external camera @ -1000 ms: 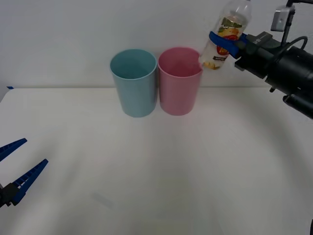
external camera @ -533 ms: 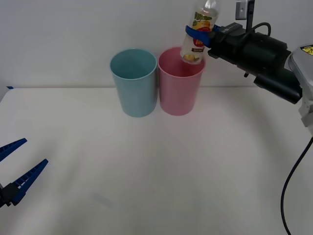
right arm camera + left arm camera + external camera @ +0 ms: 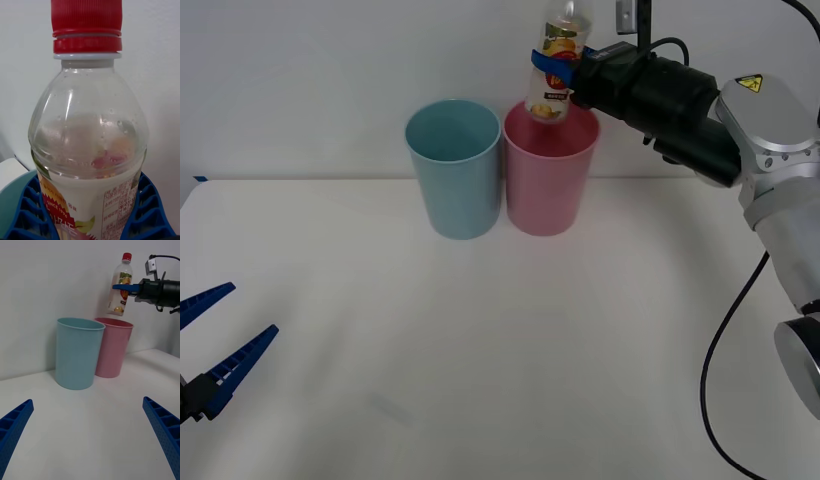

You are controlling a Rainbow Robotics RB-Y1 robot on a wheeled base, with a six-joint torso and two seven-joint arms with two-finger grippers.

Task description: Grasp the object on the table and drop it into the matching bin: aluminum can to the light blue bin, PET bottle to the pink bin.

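PET bottle now above pink bin.

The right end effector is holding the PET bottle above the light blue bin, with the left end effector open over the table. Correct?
Not quite. In the front view the right end effector holds the PET bottle above the pink bin, not the light blue bin. The left end effector is indeed open over the table.

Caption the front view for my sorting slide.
Right end effector holds the PET bottle above the pink bin; left end effector waits open.
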